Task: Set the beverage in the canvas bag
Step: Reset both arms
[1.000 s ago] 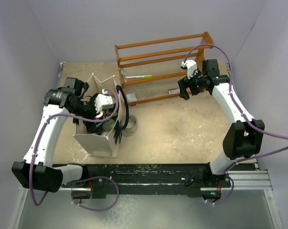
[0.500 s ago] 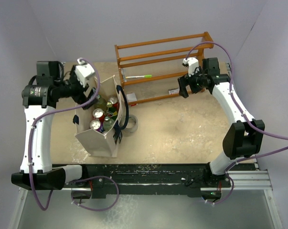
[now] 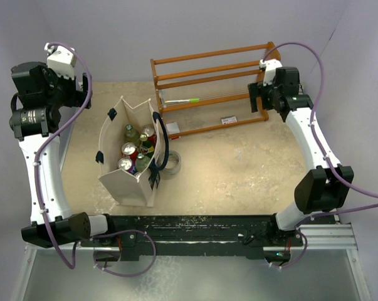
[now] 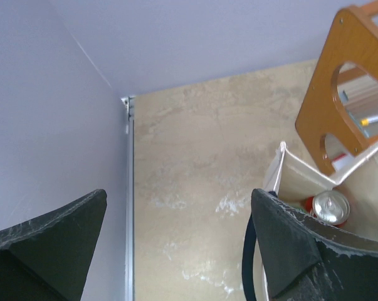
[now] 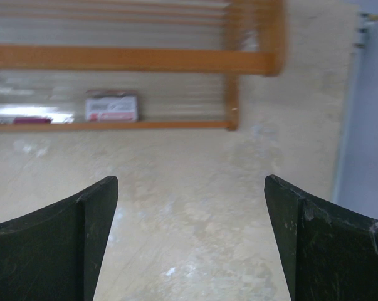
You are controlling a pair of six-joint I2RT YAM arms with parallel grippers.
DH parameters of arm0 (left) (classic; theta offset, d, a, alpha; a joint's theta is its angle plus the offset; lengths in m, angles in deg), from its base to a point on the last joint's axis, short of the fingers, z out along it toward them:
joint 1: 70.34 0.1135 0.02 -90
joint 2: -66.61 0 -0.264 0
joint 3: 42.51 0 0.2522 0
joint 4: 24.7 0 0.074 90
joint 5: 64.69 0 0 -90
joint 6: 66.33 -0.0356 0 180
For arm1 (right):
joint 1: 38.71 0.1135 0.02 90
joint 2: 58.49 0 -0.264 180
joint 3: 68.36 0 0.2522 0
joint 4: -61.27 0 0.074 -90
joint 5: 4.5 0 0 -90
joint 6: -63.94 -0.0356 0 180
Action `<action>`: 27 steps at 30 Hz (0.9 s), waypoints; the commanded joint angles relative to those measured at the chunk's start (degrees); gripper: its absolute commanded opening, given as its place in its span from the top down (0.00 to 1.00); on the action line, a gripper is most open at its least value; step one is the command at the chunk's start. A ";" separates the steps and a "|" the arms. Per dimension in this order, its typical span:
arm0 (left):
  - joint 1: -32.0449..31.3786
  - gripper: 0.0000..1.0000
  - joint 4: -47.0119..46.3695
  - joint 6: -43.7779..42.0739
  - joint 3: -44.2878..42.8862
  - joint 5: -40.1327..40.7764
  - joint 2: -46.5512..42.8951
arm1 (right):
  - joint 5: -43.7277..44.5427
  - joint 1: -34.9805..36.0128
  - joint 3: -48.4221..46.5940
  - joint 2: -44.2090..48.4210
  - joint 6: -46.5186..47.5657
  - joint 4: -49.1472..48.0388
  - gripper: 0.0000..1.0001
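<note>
The cream canvas bag [image 3: 121,182] with navy handles stands upright at the table's left. Several beverage cans and bottles stand inside it, among them a red can [image 3: 128,149]. My left gripper [image 3: 81,94] is raised at the far left, behind and clear of the bag, open and empty. In the left wrist view my left gripper [image 4: 179,244] spans bare table, with the bag's rim [image 4: 301,182] and a red can [image 4: 331,207] at the right. My right gripper [image 3: 259,97] hangs open and empty by the rack's right end. In the right wrist view my right gripper [image 5: 192,232] holds nothing.
The orange-brown wooden rack [image 3: 214,69] stands at the back, holding a green pen [image 3: 182,100] and a small box [image 3: 228,120]. A grey ring-shaped object [image 3: 172,163] lies right of the bag, and a small white box [image 3: 172,128] behind it. Walls close in left and right.
My left arm has lifted out of the bag and swung up to the far left, uncovering the cans. My right gripper has shifted right along the rack.
</note>
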 commanded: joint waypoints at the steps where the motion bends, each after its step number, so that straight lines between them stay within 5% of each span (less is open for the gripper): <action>1: 0.08 0.01 -17.37 6.21 8.60 3.80 -8.04 | 8.42 -1.52 -3.40 3.22 1.10 -3.89 0.00; 13: 0.22 0.01 -17.35 5.45 7.76 -7.04 -7.48 | -2.18 -7.55 -13.77 5.34 0.52 3.03 0.00; 27: 0.23 0.01 -11.36 6.35 7.90 -7.77 -8.04 | -8.35 -7.64 -9.55 16.17 0.85 9.22 0.00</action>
